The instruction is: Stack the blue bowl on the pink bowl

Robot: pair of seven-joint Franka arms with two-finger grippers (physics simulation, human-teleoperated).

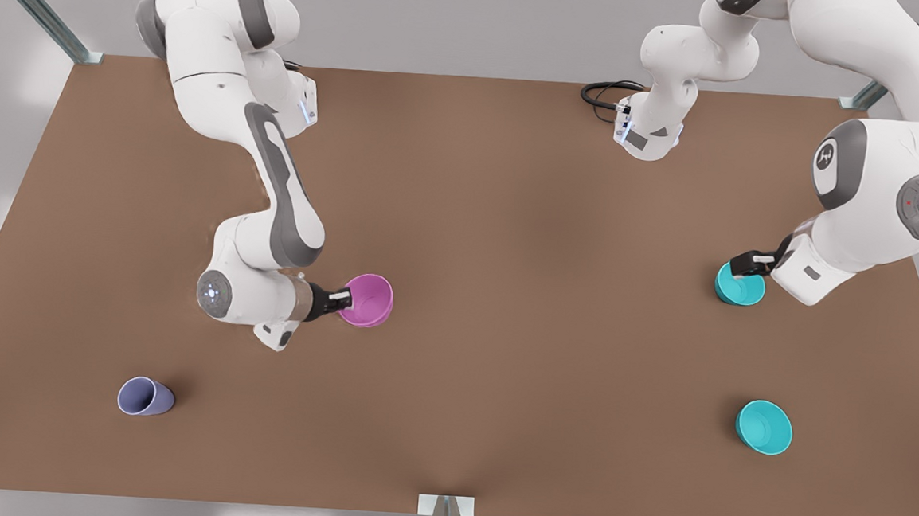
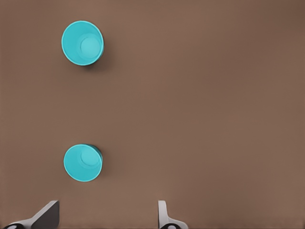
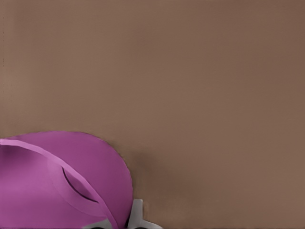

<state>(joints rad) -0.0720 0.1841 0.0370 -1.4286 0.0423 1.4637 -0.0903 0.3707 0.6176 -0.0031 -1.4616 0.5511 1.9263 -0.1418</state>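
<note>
The pink bowl (image 1: 369, 300) sits left of centre in the front view, and my right gripper (image 1: 343, 299) is shut on its near rim. The right wrist view has the pink bowl (image 3: 62, 181) close up, its wall running between the fingertips (image 3: 137, 214). A blue bowl (image 1: 741, 286) stands at the front view's right, and my left gripper (image 1: 749, 264) hangs open over its edge. Seen from the left wrist, that blue bowl (image 2: 82, 162) lies beside the spread fingers (image 2: 163, 212), well below them. Its look-alike (image 1: 763, 426) (image 2: 82, 43) stands farther off, nearer the table's front edge.
A lavender-blue cup (image 1: 145, 396) stands upright at the front left of the brown table (image 1: 500, 372). A black cable (image 1: 603, 94) loops near the far edge. Metal frame posts stand at the table's corners.
</note>
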